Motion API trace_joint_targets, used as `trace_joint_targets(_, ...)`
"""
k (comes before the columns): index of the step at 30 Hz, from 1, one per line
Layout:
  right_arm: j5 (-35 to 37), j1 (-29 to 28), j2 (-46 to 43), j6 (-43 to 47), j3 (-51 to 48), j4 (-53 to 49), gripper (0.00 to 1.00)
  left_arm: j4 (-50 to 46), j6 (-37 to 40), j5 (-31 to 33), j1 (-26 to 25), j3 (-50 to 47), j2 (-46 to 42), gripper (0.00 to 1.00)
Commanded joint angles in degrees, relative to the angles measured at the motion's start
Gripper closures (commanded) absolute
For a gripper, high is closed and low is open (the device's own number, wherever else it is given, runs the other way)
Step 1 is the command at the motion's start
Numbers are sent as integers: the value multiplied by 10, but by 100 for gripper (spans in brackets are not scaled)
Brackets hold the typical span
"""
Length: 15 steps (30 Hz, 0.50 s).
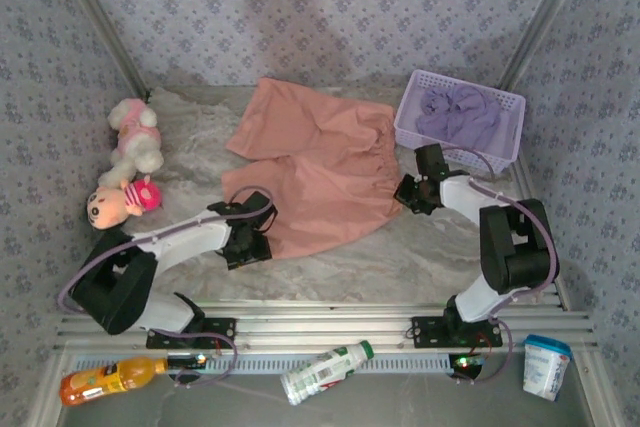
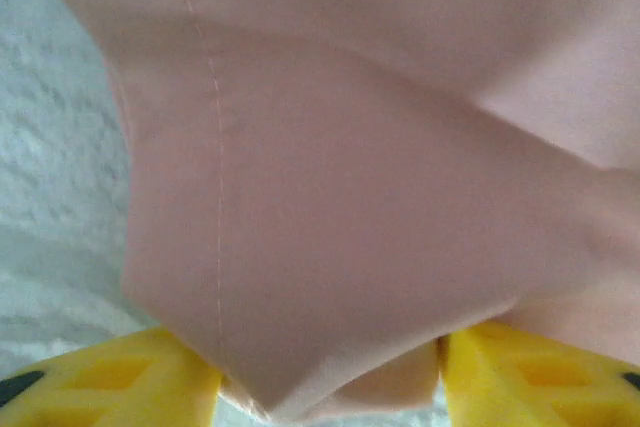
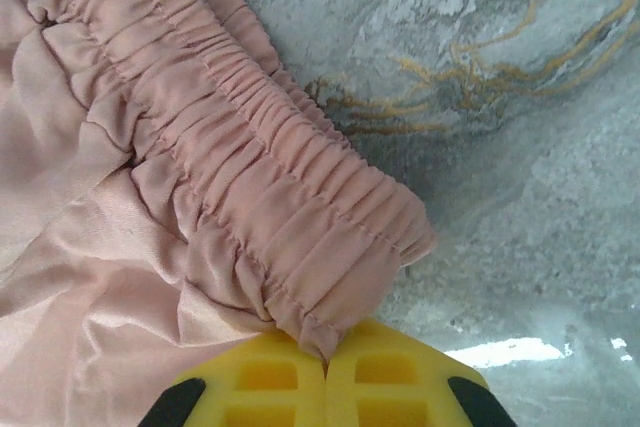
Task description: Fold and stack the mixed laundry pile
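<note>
Floral grey-lilac wallpaper on three sides, marbled grey-white table (image 1: 430, 257) with a rough stone-like print and thin ochre veins in the right wrist view. Salmon-pink shorts (image 1: 320, 172) lie spread mid-table, waist end toward the right, legs toward the left. Smooth, slightly shiny woven cloth, soft wrinkles, one leg partly overlapping the other. Waistband (image 3: 300, 187) is elasticated, tightly gathered into fine ridges.

Right gripper (image 3: 326, 372) has its yellow tips pressed together on the waistband's end corner, cloth pinched in the seam between them.

Left gripper (image 2: 330, 392) sits at the near-left leg hem. Its yellow fingers (image 2: 120, 387), moulded with square recesses, stand either side of a folded hem corner. Jaws partway apart, cloth between them but not squeezed. A straight stitched seam runs down the leg in that view; the fabric is blurred, close to the lens.

Lavender shirt (image 1: 460, 115) is bunched in the lavender mesh basket (image 1: 470, 84) at the far right, just beyond the right gripper. It is crumpled, so collar and lettering can't be made out.

Pink-and-white plush toys (image 1: 135, 142) lie at the far left, apart from the shorts.

Along the front rail (image 1: 330, 322): orange drink bottle (image 1: 110, 379) and white bottle with green cap (image 1: 325, 372), both on their sides, and a white tub with blue lid (image 1: 547, 365) upright at right. Black links of the left arm cover the hem's lower edge in the top view.
</note>
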<state>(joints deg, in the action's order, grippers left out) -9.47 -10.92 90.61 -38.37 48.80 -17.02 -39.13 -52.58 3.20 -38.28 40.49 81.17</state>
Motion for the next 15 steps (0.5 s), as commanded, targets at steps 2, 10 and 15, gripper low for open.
trace_joint_targets(2, -10, -6, -26, 2, -10, -18, 100, 30, 17, 50, 5, 24, 42, 61)
trace_joint_targets(10, 14, -55, -55, 55, -8, -101, 100, -82, 19, 87, 10, 36, 10, 100)
trace_joint_targets(15, 15, -119, -108, 38, -27, -184, 100, -196, 2, 165, 10, 77, -89, 100)
